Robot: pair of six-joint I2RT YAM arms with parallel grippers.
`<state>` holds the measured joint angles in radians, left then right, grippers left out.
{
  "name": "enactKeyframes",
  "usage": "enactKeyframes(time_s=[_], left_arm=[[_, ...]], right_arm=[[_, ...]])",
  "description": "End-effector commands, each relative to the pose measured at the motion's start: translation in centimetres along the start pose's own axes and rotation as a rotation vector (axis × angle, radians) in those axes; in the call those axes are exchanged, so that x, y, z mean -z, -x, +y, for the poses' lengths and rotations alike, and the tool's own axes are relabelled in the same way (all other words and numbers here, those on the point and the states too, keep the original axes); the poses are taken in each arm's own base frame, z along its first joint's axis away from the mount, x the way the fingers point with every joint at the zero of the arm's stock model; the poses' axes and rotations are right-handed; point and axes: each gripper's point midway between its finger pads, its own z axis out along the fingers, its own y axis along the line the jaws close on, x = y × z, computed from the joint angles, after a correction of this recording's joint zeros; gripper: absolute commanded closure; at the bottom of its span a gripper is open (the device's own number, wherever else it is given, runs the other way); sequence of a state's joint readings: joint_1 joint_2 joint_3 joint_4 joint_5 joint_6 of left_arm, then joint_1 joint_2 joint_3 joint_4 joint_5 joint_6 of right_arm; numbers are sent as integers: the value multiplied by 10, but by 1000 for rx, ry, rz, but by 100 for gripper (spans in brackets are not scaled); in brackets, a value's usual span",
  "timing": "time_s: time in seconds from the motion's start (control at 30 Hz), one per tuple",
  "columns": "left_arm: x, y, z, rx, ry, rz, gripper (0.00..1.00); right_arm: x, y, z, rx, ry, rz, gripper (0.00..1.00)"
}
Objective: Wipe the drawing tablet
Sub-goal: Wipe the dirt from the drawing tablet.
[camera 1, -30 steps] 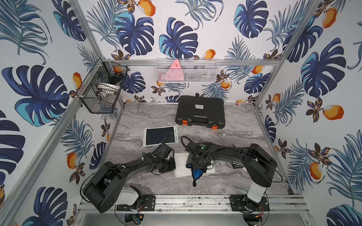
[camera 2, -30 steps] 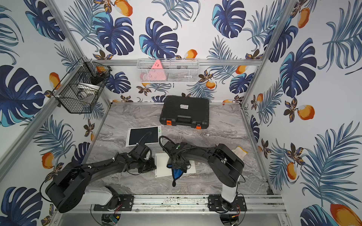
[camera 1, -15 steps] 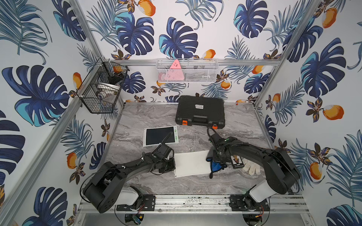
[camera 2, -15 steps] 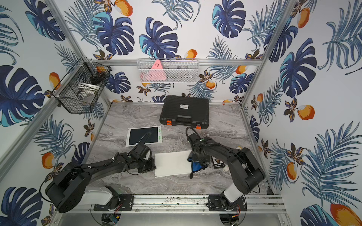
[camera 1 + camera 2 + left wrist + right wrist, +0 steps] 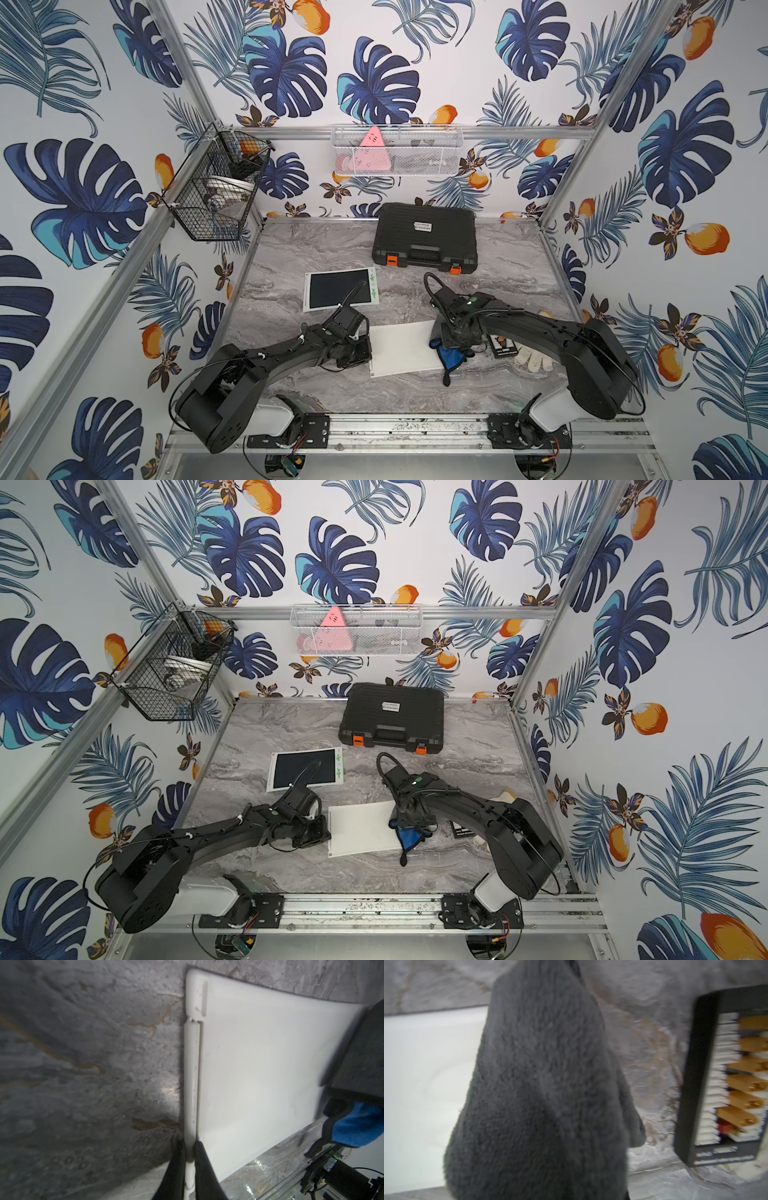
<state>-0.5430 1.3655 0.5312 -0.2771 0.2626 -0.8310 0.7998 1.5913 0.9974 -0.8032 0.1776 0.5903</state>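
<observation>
The drawing tablet [image 5: 405,347] [image 5: 359,829] lies white side up at the front middle of the marble table, with a white stylus [image 5: 192,1084] clipped along its left edge. My left gripper [image 5: 190,1159] [image 5: 353,353] is shut on that stylus edge. My right gripper [image 5: 457,338] is low over the tablet's right edge, shut on a blue and dark grey cloth [image 5: 451,359] [image 5: 409,837]. The cloth [image 5: 546,1084] hangs in front of the right wrist camera and hides the jaws. Part of it rests on the tablet's right edge, part on the table beside it.
A second tablet [image 5: 338,289] with a dark screen lies behind the left arm. A black tool case [image 5: 424,239] stands at the back. A black packet of yellow connectors [image 5: 726,1076] and a white glove [image 5: 534,359] lie right of the cloth. Wire baskets [image 5: 216,195] [image 5: 397,149] hang on the walls.
My right gripper has dragged the cloth from the tablet's middle rightward to its right edge. The left arm has stayed put.
</observation>
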Motion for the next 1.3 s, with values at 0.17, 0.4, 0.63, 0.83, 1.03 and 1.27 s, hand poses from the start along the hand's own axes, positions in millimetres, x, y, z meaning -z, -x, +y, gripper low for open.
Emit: enactKeyframes(time_s=[0.17, 0.4, 0.63, 0.83, 1.03, 1.27], left_arm=[[10, -42, 79, 53, 344, 129, 85], [10, -42, 80, 53, 345, 127, 85], [10, -42, 79, 52, 345, 126, 85], [11, -42, 79, 52, 344, 124, 85], [10, -42, 79, 52, 346, 125, 85], [11, -42, 80, 53, 348, 126, 85]], right_arm=[[-11, -2, 82, 117, 77, -16, 93], [-31, -18, 91, 129, 86, 53, 47], [-52, -39, 67, 150, -32, 131, 59], [-65, -57, 34, 169, -194, 191, 80], [-64, -66, 27, 134, -153, 192, 100], [-53, -63, 60, 154, -5, 173, 57]])
